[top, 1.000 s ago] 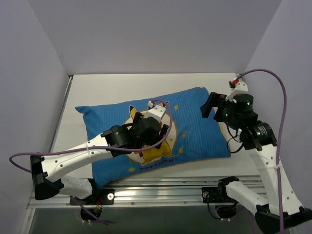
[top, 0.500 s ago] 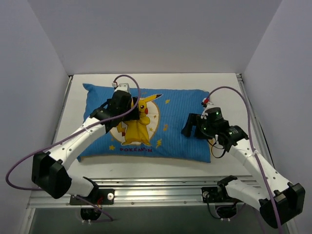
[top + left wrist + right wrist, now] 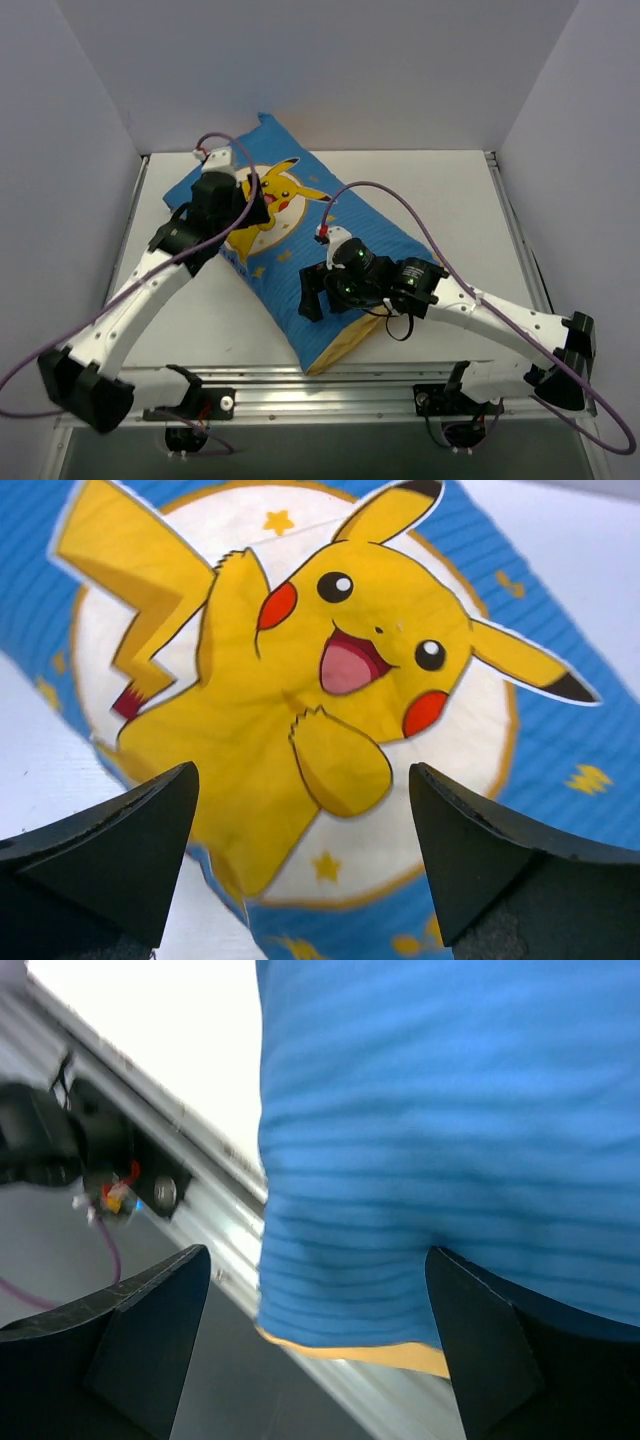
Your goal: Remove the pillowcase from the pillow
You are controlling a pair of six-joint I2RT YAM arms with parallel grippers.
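Note:
The blue pillowcase (image 3: 300, 250) lies diagonally, one corner against the back wall and its open end at the near rail. Its yellow lining (image 3: 345, 343) shows at that end. The Pikachu print (image 3: 320, 710) fills the left wrist view. The white pillow is hidden inside the case. My left gripper (image 3: 252, 205) is open above the Pikachu print, fingers (image 3: 110, 850) wide apart. My right gripper (image 3: 310, 298) is open over the case's near end. Its fingers (image 3: 140, 1340) stand either side of the blue fabric (image 3: 420, 1160) and the yellow hem (image 3: 400, 1355).
The white table top (image 3: 450, 200) stretches to the right of the case. An aluminium rail (image 3: 300, 392) runs along the near edge and also shows in the right wrist view (image 3: 200, 1210). Grey walls enclose the left, back and right sides. Purple cables loop over both arms.
The cased pillow has swung from lying across the table to a diagonal, open end toward the near rail. My left gripper moved back-left; my right gripper moved left toward the near end.

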